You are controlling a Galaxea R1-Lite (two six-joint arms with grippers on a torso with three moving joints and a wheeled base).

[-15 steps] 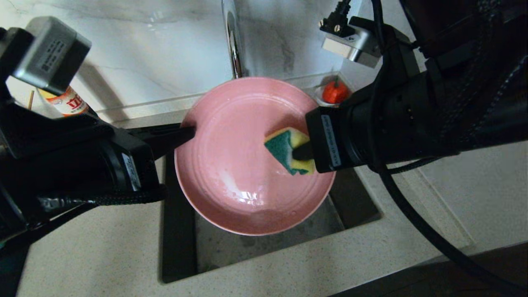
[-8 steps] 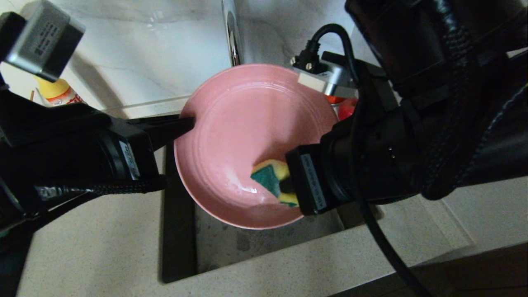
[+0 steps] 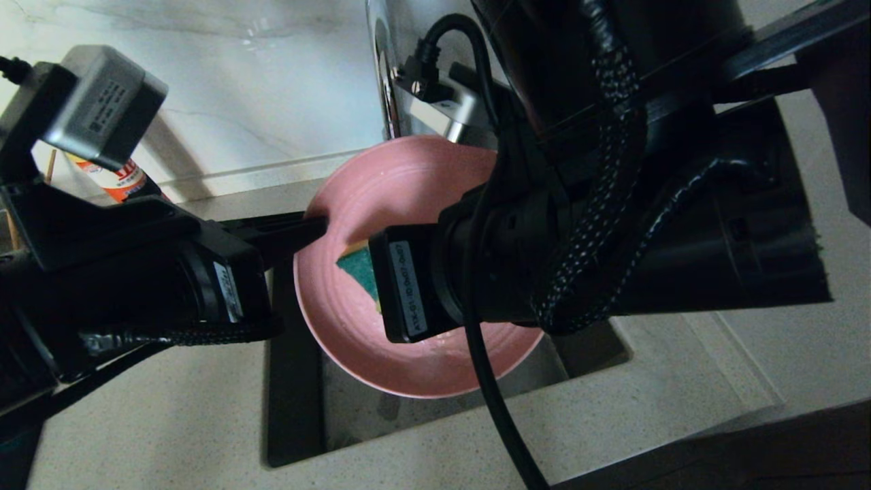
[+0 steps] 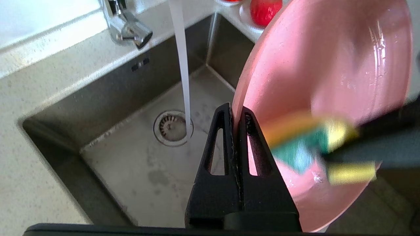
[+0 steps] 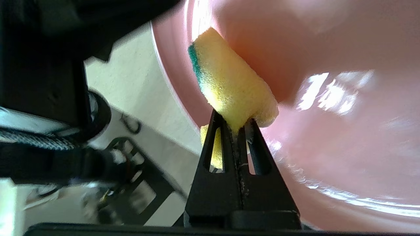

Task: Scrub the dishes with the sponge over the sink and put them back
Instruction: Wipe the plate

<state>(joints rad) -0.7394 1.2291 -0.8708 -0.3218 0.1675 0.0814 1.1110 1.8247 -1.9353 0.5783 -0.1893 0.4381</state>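
Home kitchen: steel sink (image 4: 108, 137), running faucet (image 4: 126, 24), speckled stone countertop (image 3: 170, 415), marble backsplash (image 3: 238, 82).

Head camera looks steeply down on the sink (image 3: 292, 408); both wrist cameras sit close behind their fingers; all share the pink plate (image 3: 354, 204).

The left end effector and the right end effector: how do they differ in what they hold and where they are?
The left end effector is shut on the rim of the pink plate; the right end effector is shut on the yellow sponge. The left one is at the plate's edge, while the right one presses the sponge on the plate's inner face. Both work above the sink.
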